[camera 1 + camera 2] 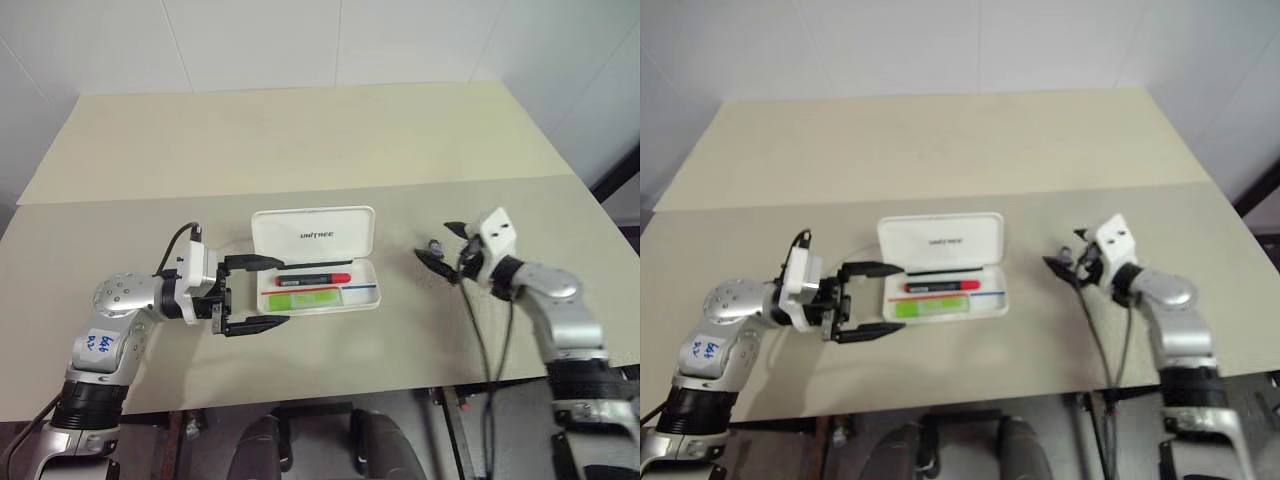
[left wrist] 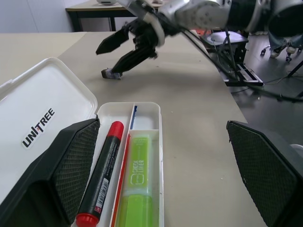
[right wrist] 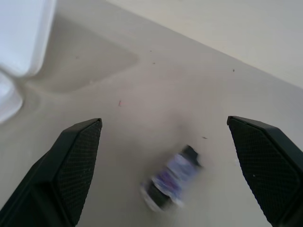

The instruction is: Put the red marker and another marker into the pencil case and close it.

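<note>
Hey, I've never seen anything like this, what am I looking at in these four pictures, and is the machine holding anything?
It is a two-armed robot at a beige table. Two pictures come from its head, looking down; the other two from cameras on each wrist.

On the table an open white pencil case holds the red marker and a green highlighter. The left gripper is open beside the case. The right gripper is open too, off to the side, near a small dark object lying on the table. Neither gripper holds anything.

"UNITREE" on the pencil case [image 2: 42,113] lid, highlighter label unreadable
</note>
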You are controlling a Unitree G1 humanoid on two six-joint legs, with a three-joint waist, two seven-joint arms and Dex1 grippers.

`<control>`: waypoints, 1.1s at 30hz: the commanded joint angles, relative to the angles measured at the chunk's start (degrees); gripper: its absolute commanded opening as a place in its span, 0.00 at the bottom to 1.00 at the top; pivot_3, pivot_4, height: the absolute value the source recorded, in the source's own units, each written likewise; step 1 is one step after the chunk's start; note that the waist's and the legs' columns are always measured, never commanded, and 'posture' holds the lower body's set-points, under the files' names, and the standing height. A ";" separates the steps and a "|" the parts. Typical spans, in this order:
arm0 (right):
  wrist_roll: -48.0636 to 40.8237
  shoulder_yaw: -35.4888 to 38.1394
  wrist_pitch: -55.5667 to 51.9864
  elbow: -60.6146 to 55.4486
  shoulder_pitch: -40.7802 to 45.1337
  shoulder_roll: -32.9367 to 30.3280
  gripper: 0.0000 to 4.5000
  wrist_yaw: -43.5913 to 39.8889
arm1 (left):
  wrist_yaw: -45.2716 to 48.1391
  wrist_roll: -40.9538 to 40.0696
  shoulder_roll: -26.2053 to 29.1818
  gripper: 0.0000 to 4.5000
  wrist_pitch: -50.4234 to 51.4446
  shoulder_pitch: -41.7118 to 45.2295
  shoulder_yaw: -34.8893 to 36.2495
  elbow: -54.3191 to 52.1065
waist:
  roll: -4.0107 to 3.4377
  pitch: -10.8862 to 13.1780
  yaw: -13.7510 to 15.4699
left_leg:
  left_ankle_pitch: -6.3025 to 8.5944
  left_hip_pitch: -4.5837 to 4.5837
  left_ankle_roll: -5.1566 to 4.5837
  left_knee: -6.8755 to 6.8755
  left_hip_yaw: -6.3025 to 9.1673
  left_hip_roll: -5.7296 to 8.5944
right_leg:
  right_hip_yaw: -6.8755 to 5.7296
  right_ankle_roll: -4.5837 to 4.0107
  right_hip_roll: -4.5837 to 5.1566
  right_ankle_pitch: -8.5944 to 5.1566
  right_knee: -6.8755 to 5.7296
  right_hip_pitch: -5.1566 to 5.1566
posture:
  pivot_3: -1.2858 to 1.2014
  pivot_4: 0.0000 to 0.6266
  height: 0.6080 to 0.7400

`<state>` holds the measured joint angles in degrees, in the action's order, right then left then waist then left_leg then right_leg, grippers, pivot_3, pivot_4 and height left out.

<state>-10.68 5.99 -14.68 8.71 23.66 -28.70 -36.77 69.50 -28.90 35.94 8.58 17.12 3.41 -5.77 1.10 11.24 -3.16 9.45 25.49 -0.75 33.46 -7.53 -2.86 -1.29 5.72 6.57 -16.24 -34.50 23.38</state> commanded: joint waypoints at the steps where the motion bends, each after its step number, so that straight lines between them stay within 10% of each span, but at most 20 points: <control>1: 1.34 2.40 -3.65 -5.17 -0.24 2.60 0.99 9.53 | -0.54 -0.54 -0.55 1.00 -0.50 0.15 0.01 -1.48 | 0.00 0.00 -0.04 | 0.00 0.01 0.00 0.01 -0.01 0.02 | 0.01 -0.07 0.01 -0.03 0.00 0.00 | 0.52 0.24 1.00; 14: 5.48 2.24 -10.87 -10.02 -4.24 12.15 0.99 27.27 | -0.78 -0.13 -1.05 1.00 -0.67 0.76 -0.18 -0.88 | 0.01 -0.01 -0.25 | 0.00 -0.01 -0.01 -0.23 -0.19 -0.04 | 0.08 -0.06 -0.07 0.04 0.10 0.08 | 0.52 0.24 1.00; 26: 5.07 0.16 -13.30 -12.72 -4.80 16.45 0.12 28.24 | -0.75 0.36 -1.54 1.00 -1.61 1.27 -0.51 0.15 | 0.06 -0.04 -0.24 | 0.00 -0.04 0.00 -0.27 -0.24 -0.08 | 0.08 -0.15 -0.13 -0.01 0.09 0.08 | 0.52 0.24 1.00; 33: -0.76 -0.10 -9.66 -14.06 -2.42 9.11 0.09 12.70 | -0.66 0.56 -1.30 1.00 -2.18 0.47 -0.37 0.14 | 0.06 -0.04 -0.20 | 0.00 -0.03 0.00 -0.33 -0.33 -0.06 | 0.10 -0.12 -0.15 0.00 0.14 0.11 | 0.52 0.24 1.00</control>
<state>-8.70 6.15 -26.62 -2.12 19.96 -17.82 -18.44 68.84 -28.28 34.57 7.39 17.66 2.66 -5.56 1.16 11.21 -3.36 9.45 25.46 -0.76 33.13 -7.86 -2.92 -1.18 5.60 6.42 -16.24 -34.35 23.49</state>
